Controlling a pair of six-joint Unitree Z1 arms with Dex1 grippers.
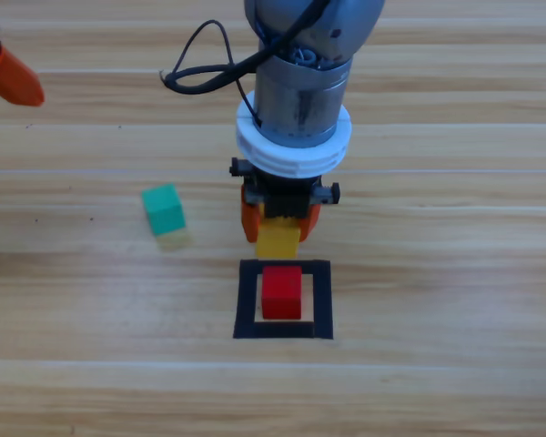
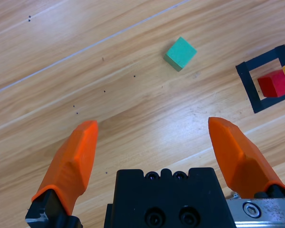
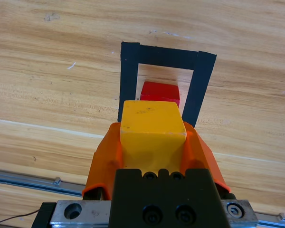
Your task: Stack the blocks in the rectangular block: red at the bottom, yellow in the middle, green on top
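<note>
The red cube (image 1: 281, 291) (image 3: 160, 91) (image 2: 274, 83) sits inside the black tape rectangle (image 1: 247, 300) (image 3: 129, 76) (image 2: 245, 77). My right gripper (image 1: 279, 231) (image 3: 152, 140) is shut on the yellow cube (image 1: 278, 241) (image 3: 152, 128), held above the table just behind the rectangle's far edge, short of the red cube. The teal-green cube (image 1: 164, 208) (image 2: 180, 53) rests on the wood to the left of the rectangle. At the top left edge waits my left gripper (image 1: 5, 68) (image 2: 156, 137), open over bare wood.
A black cable (image 1: 205, 68) loops beside the right arm's wrist. Wooden table planks (image 1: 437, 273) stretch to all sides of the rectangle.
</note>
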